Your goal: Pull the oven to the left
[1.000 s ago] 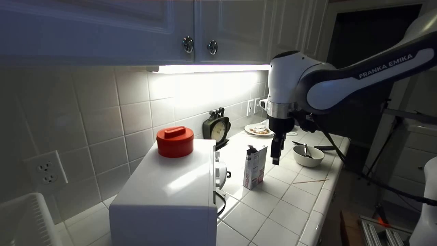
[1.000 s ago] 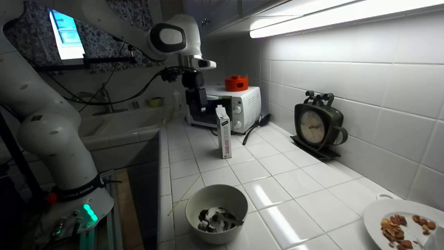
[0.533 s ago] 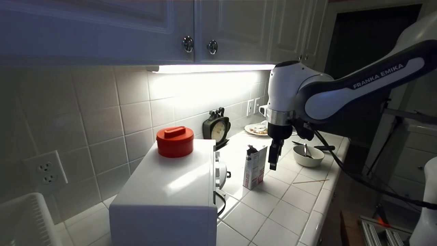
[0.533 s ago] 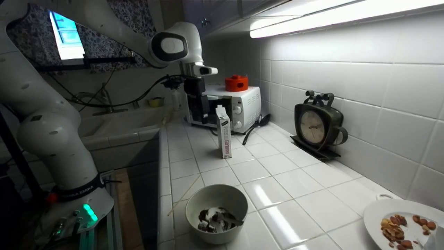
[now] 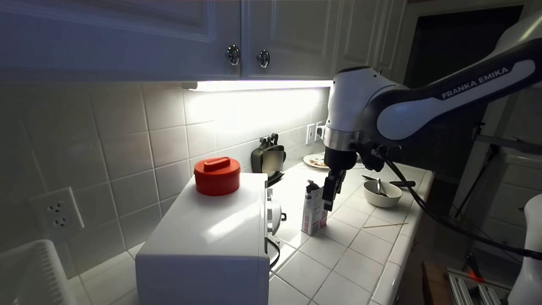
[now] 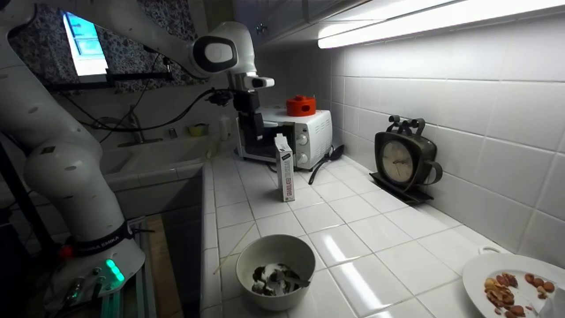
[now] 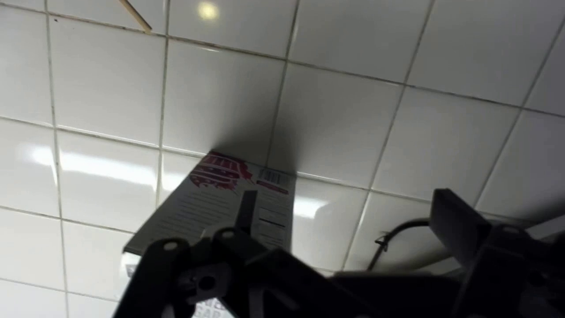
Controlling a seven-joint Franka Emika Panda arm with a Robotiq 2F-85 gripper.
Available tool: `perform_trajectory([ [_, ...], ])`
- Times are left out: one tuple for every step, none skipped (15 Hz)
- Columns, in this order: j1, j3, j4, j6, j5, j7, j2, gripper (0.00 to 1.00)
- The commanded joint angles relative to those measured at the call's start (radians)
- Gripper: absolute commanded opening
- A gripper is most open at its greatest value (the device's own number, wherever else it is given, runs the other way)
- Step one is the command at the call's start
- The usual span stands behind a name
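The oven (image 5: 203, 228) is a white box standing on the tiled counter, in both exterior views. Its front with knobs and a pale handle shows in an exterior view (image 6: 318, 137). My gripper (image 5: 329, 202) hangs in front of the oven's front, apart from it, pointing down and slightly tilted. In another exterior view the gripper (image 6: 257, 136) overlaps the oven door. In the wrist view the gripper (image 7: 346, 194) is open, its two fingers wide apart with nothing between them. Whether the oven shows in the wrist view I cannot tell.
A sugar box (image 5: 312, 212) stands close beside the gripper; it fills part of the wrist view (image 7: 212, 198). A red pot (image 5: 217, 176) sits on the oven. A bowl (image 6: 276, 247), a stick (image 6: 236, 247), a ladle (image 6: 326, 163), a clock (image 6: 404, 159) and a plate (image 6: 474, 282) are on the counter.
My gripper dipped, then rose again, and has moved toward the oven and the sugar box, tilting a little. The oven and the other things have not moved.
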Motion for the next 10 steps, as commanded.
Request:
perform_trajectory([
  [0.076, 0.104, 0.088, -0.054, 0.041, 0.070, -0.010, 1.00],
  [0.088, 0.139, 0.116, -0.077, 0.019, 0.109, 0.000, 1.00],
  [0.105, 0.178, 0.146, -0.141, -0.003, 0.143, 0.008, 1.00],
  [0.115, 0.212, 0.158, -0.160, -0.034, 0.178, 0.006, 1.00],
  [0.123, 0.251, 0.160, -0.170, -0.069, 0.239, -0.003, 1.00],
  [0.140, 0.268, 0.166, -0.167, -0.059, 0.246, -0.008, 1.00],
  [0.156, 0.293, 0.164, -0.145, -0.070, 0.257, -0.008, 1.00],
  [0.168, 0.310, 0.165, -0.124, -0.075, 0.264, -0.005, 1.00],
  [0.178, 0.329, 0.167, -0.103, -0.081, 0.284, 0.004, 1.00],
  [0.186, 0.342, 0.170, -0.086, -0.077, 0.301, 0.011, 1.00],
])
